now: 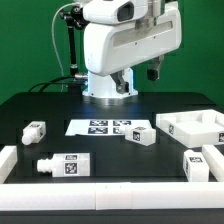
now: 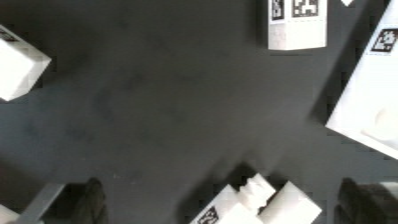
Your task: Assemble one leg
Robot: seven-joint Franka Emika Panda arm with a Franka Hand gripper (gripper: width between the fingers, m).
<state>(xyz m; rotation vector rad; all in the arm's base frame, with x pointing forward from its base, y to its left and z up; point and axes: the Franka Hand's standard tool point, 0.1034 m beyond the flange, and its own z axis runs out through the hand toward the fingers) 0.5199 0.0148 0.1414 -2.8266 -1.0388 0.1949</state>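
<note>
Several white block-shaped legs with fiducial tags lie on the black table: one point(image 1: 35, 130) at the exterior view's left, one point(image 1: 140, 136) beside the marker board, one point(image 1: 62, 166) at the front left and one point(image 1: 197, 165) at the front right. My gripper point(image 1: 151, 73) hangs high above the table, open and empty. In the wrist view my gripper point(image 2: 222, 196) has its dark fingers point(image 2: 71, 202) spread wide. A white tagged part point(image 2: 260, 198) lies on the table far below, between them. Another tagged leg point(image 2: 295, 24) shows farther off.
The marker board point(image 1: 105, 127) lies in the table's middle. A wide white tray-like panel point(image 1: 195, 125) with raised edges sits at the exterior view's right and also shows in the wrist view point(image 2: 366, 100). A white rail point(image 1: 100, 190) borders the front edge.
</note>
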